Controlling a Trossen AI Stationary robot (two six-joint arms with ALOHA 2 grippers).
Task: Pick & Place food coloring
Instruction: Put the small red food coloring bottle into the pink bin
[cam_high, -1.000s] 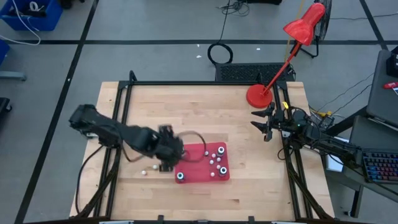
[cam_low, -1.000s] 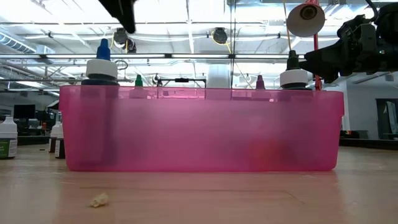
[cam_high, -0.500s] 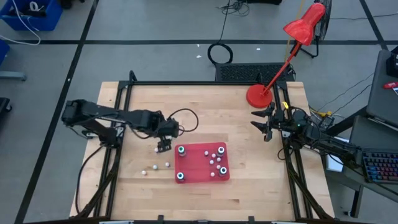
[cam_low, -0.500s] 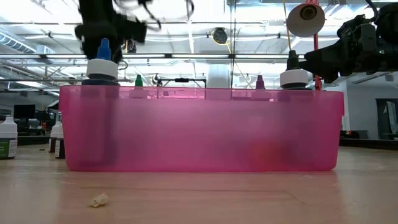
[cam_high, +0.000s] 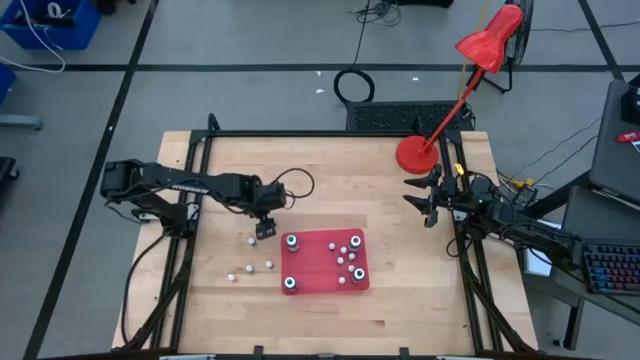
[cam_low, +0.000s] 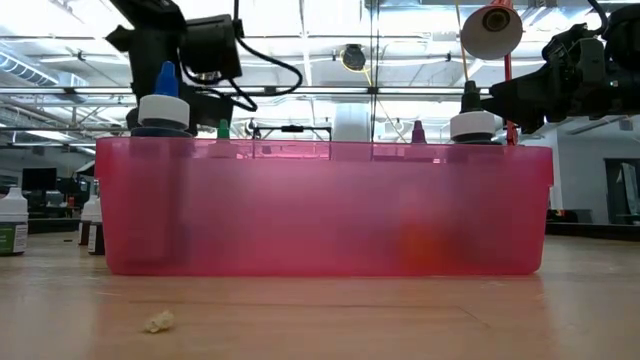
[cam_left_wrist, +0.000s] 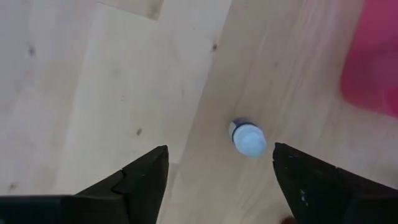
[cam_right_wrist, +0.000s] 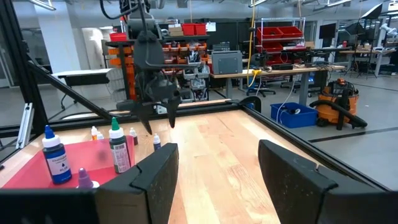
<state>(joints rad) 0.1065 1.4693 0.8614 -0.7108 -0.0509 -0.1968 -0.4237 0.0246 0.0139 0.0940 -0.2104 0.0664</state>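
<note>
Your left hand hung wide-fingered over a small dropper bottle on bare bench; the red tray's edge lay just beside. Right hand waited apart, fingers spread.

- My tray's frosted pink wall hides the bottle bodies; only tops clear the rim.
- Loose bottles on my counter are too small to tell colours.
- My left fingers run off the edge.

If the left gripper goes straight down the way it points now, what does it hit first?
Most likely the small bottle standing on the table. It sits between the left gripper's open fingers, nearer one finger than the other. The red tray lies off to the side, out of that line. How far down is unclear.
</note>
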